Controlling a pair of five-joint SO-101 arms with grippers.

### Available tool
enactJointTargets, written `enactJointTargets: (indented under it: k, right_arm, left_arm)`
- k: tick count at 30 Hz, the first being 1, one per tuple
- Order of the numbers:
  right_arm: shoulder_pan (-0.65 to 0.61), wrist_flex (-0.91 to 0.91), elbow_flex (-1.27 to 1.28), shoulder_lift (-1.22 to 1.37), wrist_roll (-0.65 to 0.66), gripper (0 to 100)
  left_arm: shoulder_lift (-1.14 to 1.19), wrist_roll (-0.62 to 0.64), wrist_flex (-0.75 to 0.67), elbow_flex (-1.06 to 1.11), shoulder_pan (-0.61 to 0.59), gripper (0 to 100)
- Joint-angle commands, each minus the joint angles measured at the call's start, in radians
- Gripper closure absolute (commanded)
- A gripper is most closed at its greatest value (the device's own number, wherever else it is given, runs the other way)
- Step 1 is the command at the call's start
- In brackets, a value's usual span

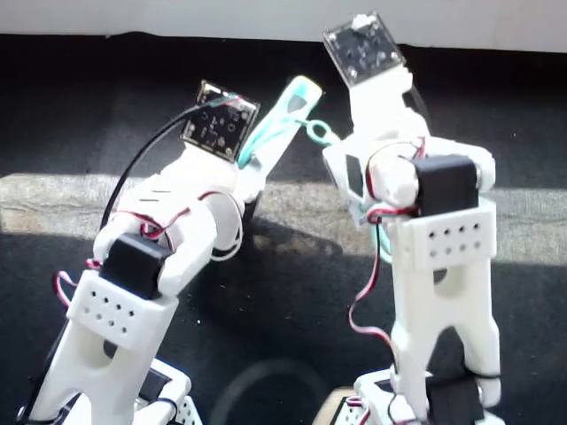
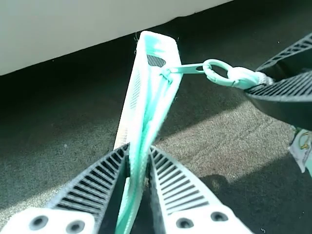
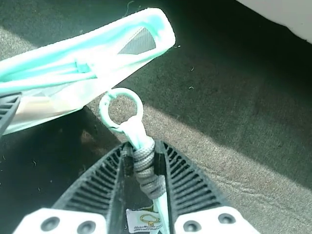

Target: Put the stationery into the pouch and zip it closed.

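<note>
Pouch (image 1: pixel 285 119), mint green with mesh sides, slants up off the dark table (image 1: pixel 292 292) between the left arm (image 1: pixel 168 239) and the right arm (image 1: pixel 434 230) in the high view. Its zipper ring (image 1: pixel 321 133) sticks out toward the right arm.

In the left wrist view, the left gripper (image 2: pixel 140 148) is clamped on the pouch's near edge. The zipper slider (image 2: pixel 165 73) sits near the far end. The ring stretches sideways to the right gripper (image 2: pixel 256 80).

In the right wrist view, the right gripper is pinched tight on a grey cord (image 3: pixel 145 165) knotted to the ring. The pouch hangs just beyond, above the table.
</note>
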Motion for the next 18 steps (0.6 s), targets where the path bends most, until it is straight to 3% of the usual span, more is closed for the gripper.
enactJointTargets:
  k: [1,5,9,18]
  right_arm:
    - [0.004,-0.085,0.217,-0.154,-0.006,99.3]
    - [0.004,-0.157,0.366,-0.300,-0.006,99.3]
    - [-0.005,-0.185,0.400,-0.367,-0.005,99.3]
    - [-0.136,-0.183,0.395,-0.367,-0.005,99.3]
  left_arm:
    - [0.008,0.015,0.061,0.033,-0.007,99]
    - [0.007,0.015,0.144,0.018,-0.007,98]
    - [0.007,0.020,0.209,-0.047,-0.001,91]
    - [0.008,0.020,0.212,-0.139,0.045,88]
